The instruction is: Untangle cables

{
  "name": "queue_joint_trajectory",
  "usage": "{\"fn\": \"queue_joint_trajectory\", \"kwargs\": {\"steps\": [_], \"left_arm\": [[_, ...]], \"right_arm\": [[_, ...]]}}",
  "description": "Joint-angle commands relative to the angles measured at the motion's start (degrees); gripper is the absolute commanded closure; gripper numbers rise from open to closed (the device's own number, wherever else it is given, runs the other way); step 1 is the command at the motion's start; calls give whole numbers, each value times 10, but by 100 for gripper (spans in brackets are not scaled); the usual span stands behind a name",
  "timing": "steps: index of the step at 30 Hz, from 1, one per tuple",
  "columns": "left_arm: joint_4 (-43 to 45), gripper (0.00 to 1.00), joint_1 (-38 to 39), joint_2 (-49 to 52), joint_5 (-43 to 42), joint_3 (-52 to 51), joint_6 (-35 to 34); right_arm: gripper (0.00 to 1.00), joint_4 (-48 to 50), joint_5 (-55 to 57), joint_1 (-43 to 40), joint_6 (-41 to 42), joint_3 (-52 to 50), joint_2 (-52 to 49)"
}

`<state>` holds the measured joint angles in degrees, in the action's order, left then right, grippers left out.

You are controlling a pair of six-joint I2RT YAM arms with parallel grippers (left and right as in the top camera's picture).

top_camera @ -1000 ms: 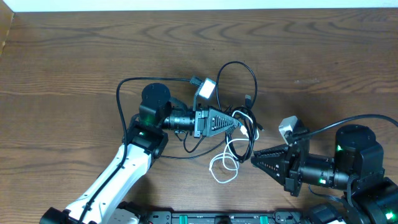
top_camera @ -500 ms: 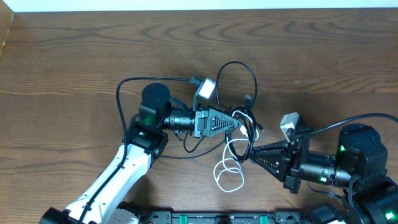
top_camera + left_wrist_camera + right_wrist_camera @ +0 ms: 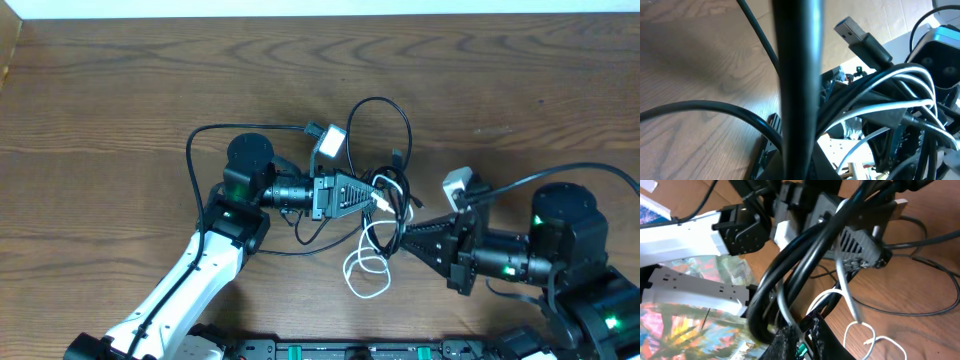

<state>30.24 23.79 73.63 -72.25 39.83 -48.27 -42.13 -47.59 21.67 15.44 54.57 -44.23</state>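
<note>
The cables (image 3: 392, 190) form a knot of thin black and white cords at the table's middle. One black cord arches away in a loop (image 3: 385, 103), and white loops (image 3: 366, 272) hang in the air nearer me. My left gripper (image 3: 386, 198) reaches in from the left and is shut on a black cable (image 3: 796, 75) that runs up between its fingers (image 3: 771, 150). A USB plug (image 3: 856, 34) sticks out above the bundle. From the right, my right gripper (image 3: 406, 238) is closing on the knot's lower edge, with black cords (image 3: 795, 270) and a white cord (image 3: 841, 277) passing between its fingertips (image 3: 790, 339).
The table (image 3: 120, 90) is brown wood, with a pale strip along its far edge (image 3: 300, 8). Each arm's own thicker black lead curves beside it, one on the left (image 3: 195, 150) and one on the right (image 3: 560, 172). A black rail (image 3: 340, 350) runs along the near edge.
My right gripper has moved left and slightly away from me into the knot and closed further on the cords. The white loops shifted a little. The left arm has stayed put.
</note>
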Motion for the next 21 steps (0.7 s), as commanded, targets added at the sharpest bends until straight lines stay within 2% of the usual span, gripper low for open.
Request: {"fn": "queue_joint_trajectory", "kwargs": {"steps": [1,4,7,12,14,21], "left_arm": [[5,92,1,0,1,7,-5],[3,92,1,0,11,7,-5],[3,92,1,0,14,7,-5],[3,92,1,0,14,7,-5],[3,92,1,0,14,7,-5],[3,92,1,0,14,7,-5]], "right_arm": [[92,14,9,7,18,-3,-7],[92,27,25,18,29,-3,-7],[93,31,86,34,62,-3,-7],[94,59,100,62,84,-3,-9],[99,78,118,83,91,-3,-17],[99,70,213,113,99,-2,-26]]}}
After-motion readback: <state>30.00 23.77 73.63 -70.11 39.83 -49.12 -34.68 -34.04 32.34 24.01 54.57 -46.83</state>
